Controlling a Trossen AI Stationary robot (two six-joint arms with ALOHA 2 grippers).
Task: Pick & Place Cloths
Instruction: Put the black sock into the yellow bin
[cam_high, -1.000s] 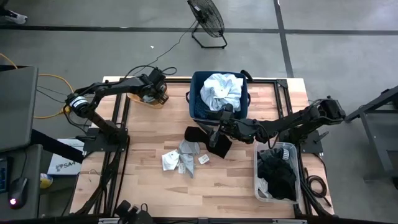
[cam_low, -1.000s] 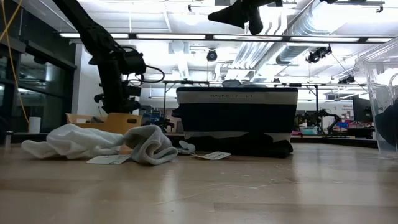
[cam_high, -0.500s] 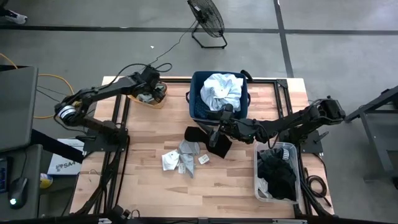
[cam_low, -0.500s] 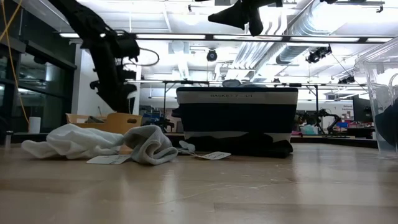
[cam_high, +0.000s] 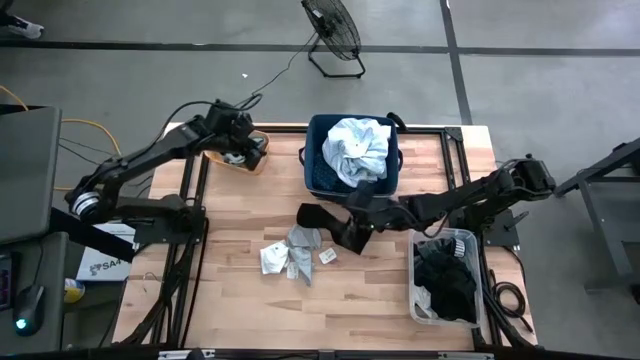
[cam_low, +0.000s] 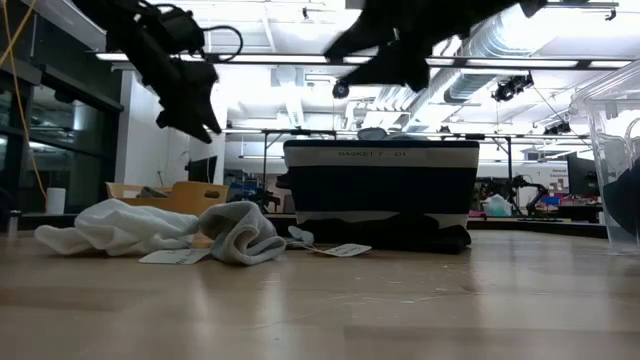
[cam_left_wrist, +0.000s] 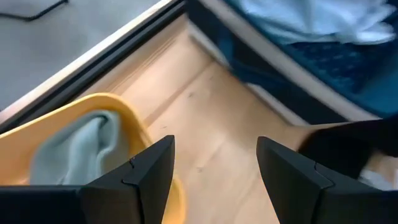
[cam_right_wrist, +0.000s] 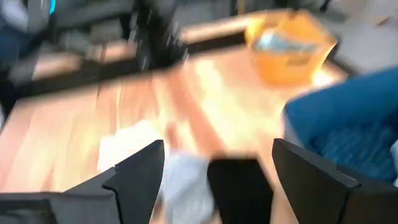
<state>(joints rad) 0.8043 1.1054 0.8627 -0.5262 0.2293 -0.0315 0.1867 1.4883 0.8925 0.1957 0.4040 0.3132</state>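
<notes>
At the far-left corner of the light wooden table (cam_high: 380, 300), the left pincer (cam_high: 240, 143) hangs over the orange plastic tub (cam_high: 245, 160), its two dark fingers (cam_left_wrist: 140, 177) spread apart and grasping nothing; in its wrist view a soft grey-green cloth (cam_left_wrist: 78, 152) lies inside the tub's yellow-orange rim. Toward the table's middle, a loose heap of small white and grey cloth pieces (cam_high: 290, 255) lies flat on the wood, with white paper tags among them, and in the low view the same heap (cam_low: 160, 230) spreads in front of the bin. Just beside the heap, nearer the bin, a flat black cloth piece (cam_high: 335, 225) lies on the table. Behind it stands the navy square fabric bin (cam_high: 318, 150), holding a crumpled pale blue-white shirt (cam_high: 358, 145) on top of dark-blue patterned fabric. The right pincer (cam_high: 358, 215) is well above the black piece, just in front of the bin, with its fingers (cam_right_wrist: 134, 180) released and wide; its wrist view shows the black piece between them on the wood, not gripped. At the near-right corner a clear plastic container (cam_high: 420, 300) holds a pile of black garments (cam_high: 448, 280)
</notes>
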